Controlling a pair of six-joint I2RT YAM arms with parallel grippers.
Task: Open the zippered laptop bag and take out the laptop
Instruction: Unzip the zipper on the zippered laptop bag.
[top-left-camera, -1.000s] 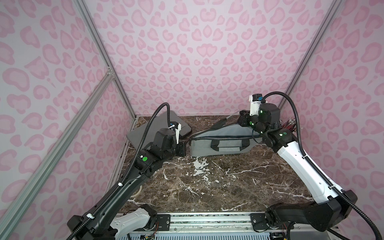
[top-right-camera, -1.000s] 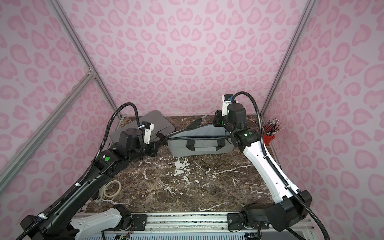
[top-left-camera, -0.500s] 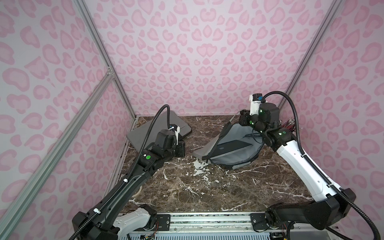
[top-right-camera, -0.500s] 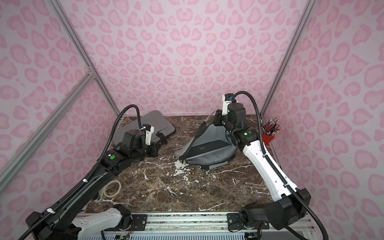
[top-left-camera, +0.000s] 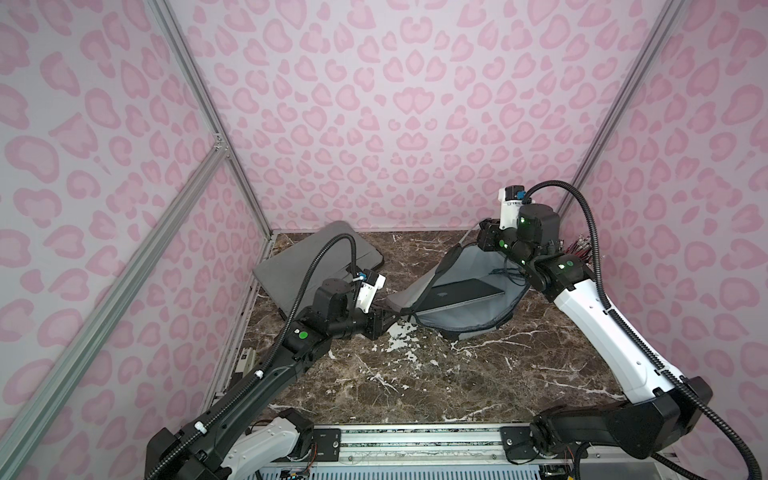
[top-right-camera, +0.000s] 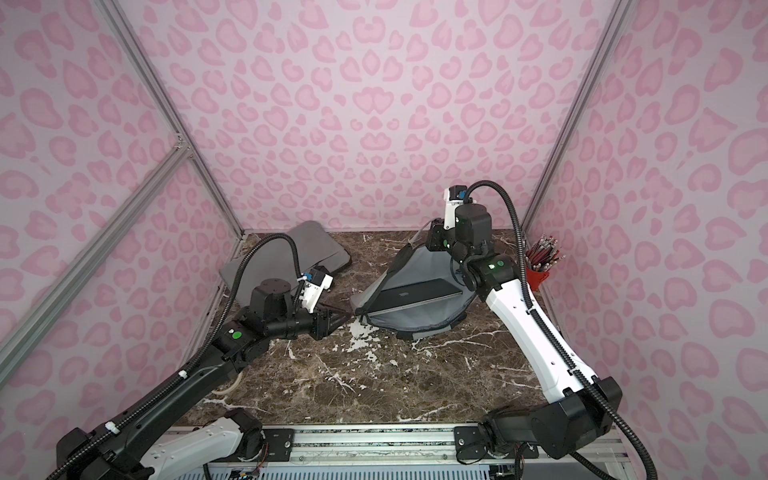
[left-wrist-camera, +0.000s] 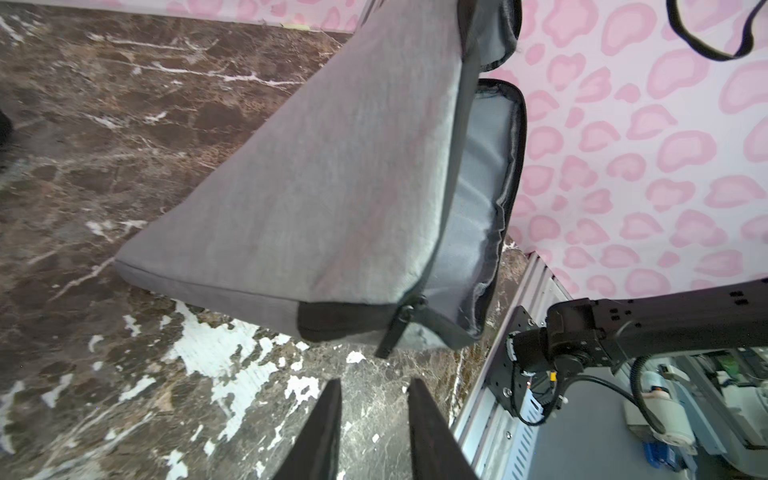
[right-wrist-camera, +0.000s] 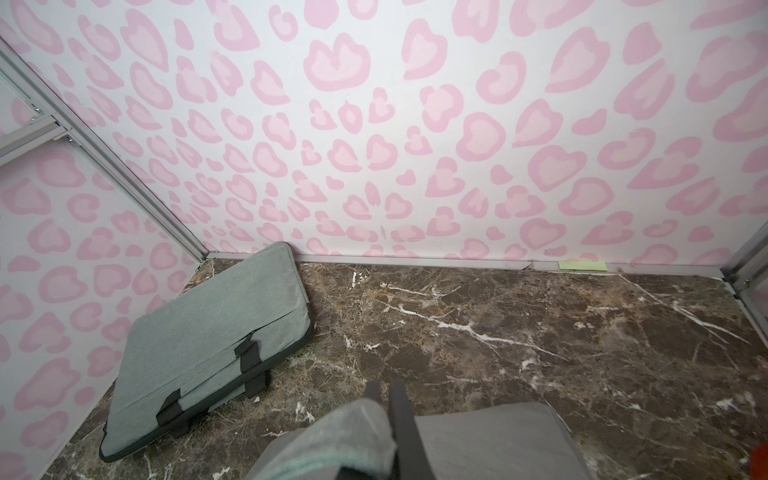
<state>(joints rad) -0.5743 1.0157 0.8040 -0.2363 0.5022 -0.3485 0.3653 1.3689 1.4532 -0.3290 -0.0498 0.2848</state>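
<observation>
No legible text or numbers. The only marking is a small pale logo on the laptop (top-left-camera: 461, 293) lid, visible in both top views and recognisable as the Apple logo.

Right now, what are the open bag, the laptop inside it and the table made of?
Bag: soft grey cloth, matte; you can see a fine weave, and it folds and sags. Laptop: probably metal, dark and smooth, with a thin stiff lid and a faint sheen. Table: looks like brown marble with white veins, but white flaked patches hint at a printed covering.
</observation>
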